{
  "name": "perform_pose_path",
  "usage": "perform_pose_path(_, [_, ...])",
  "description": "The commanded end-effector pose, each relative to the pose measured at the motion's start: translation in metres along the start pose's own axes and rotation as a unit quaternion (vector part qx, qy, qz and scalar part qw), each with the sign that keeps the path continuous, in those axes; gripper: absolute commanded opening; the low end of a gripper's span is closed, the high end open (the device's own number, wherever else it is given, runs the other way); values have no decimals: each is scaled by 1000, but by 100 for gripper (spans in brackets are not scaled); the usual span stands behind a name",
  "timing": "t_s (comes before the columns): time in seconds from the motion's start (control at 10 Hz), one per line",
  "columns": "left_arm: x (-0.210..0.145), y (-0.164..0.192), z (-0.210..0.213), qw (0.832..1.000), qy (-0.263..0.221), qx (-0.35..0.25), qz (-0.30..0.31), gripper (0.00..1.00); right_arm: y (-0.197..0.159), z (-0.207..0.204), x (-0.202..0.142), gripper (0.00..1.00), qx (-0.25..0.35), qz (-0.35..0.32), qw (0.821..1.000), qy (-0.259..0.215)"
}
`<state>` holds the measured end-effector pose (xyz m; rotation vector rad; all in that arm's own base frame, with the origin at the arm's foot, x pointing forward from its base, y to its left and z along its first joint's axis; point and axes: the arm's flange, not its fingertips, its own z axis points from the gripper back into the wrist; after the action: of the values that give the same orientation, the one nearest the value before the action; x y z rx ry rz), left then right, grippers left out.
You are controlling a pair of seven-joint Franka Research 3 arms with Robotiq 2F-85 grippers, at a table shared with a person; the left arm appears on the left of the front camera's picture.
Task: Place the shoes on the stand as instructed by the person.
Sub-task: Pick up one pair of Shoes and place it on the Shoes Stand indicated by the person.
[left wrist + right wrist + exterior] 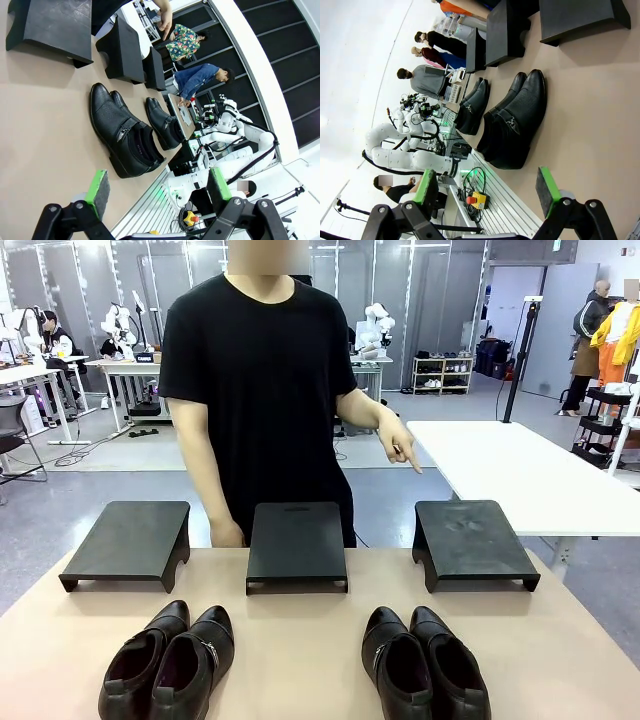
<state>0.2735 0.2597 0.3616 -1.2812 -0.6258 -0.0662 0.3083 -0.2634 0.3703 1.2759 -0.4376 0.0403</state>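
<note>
Two pairs of glossy black shoes stand near the tan table's front edge: the left pair (170, 660), with a metal buckle, and the right pair (425, 665). Behind them three black stands sit in a row: left (130, 540), middle (297, 543), right (470, 540). The person (265, 370) stands at the far side, one hand (400, 450) pointing down toward the right stand. My left gripper (157, 192) is open, hovering short of the left pair (122, 132). My right gripper (487, 192) is open too, short of the right pair (512, 125). Both hold nothing.
The person's other hand (228, 533) rests at the table's far edge between the left and middle stands. A white table (510, 470) stands behind at the right. Bare tabletop (300, 640) lies between the two pairs. An emergency stop box (479, 199) sits below the table edge.
</note>
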Motion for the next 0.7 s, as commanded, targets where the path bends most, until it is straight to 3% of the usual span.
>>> perform_pose_path(0.0, [-1, 0, 2, 1000, -2, -1, -1, 100, 0, 1, -1, 100, -1, -1, 1000, 3])
perform_pose_path(0.2, [-1, 0, 2, 1000, -2, -1, -1, 100, 0, 0, 0, 100, 0, 0, 1000, 0])
perform_pose_path(0.6, [-1, 0, 2, 1000, -2, -1, -1, 100, 74, -35, -17, 100, -81, 33, 994, 71])
